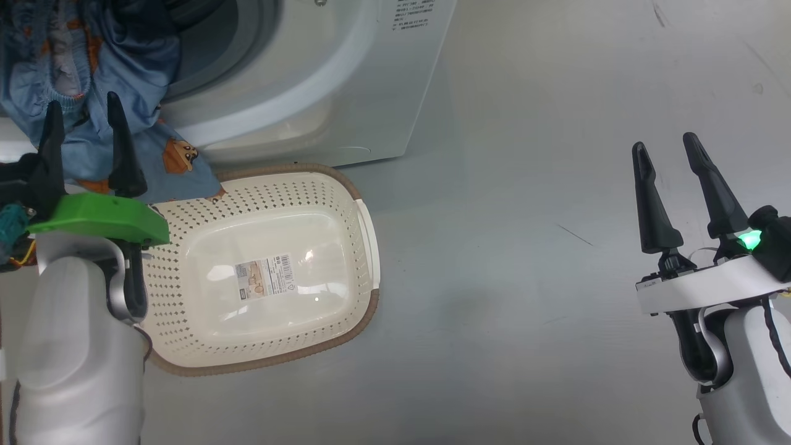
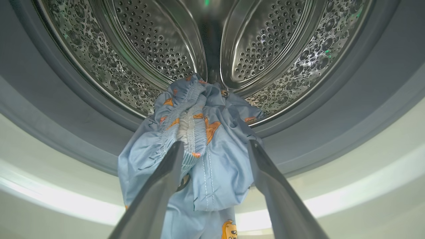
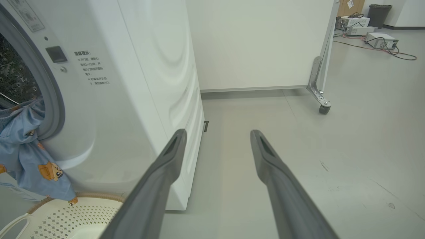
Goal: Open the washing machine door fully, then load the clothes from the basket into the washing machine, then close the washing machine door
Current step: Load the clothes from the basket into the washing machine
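Your left gripper stands wide open, gripping nothing, a finger either side of the clothes. They drape from the washing machine drum down to the basket rim. Your right gripper hangs wide open and empty above the floor.

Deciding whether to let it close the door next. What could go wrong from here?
1. The clothes hang out over the grey gasket, down toward the basket; shutting the washing machine now would probably trap them.
2. The open left gripper straddles the fabric; pulling back could snag it and drag the bundle out of the drum.
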Robot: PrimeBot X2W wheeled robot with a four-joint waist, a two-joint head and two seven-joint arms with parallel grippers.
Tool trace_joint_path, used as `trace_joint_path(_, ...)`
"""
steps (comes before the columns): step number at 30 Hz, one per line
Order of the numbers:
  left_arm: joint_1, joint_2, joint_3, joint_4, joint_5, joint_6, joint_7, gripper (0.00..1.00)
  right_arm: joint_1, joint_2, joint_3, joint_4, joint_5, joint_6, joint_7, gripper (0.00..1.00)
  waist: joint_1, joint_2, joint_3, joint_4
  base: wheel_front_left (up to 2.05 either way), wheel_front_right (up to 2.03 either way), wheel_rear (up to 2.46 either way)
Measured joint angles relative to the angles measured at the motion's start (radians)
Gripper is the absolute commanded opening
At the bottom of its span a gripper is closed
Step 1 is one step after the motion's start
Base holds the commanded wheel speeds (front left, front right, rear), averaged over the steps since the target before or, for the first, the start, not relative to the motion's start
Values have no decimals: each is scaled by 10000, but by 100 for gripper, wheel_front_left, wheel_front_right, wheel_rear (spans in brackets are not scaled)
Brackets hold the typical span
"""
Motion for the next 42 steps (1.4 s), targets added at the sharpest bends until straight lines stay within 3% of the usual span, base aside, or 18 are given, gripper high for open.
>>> trace_joint_path(22, 2807, -199, 291, -1914, 178, -88, 6, 100, 412, -84, -56, -4, 2, 0, 0, 100, 0, 0, -438, 29, 0, 0, 0)
trace_joint_path(42, 3581, -238, 293, -2412, 167, -84, 17, 100, 416, -88, -58, -19, 4, 0, 0, 100, 0, 0, -480, -17, 0, 0, 0)
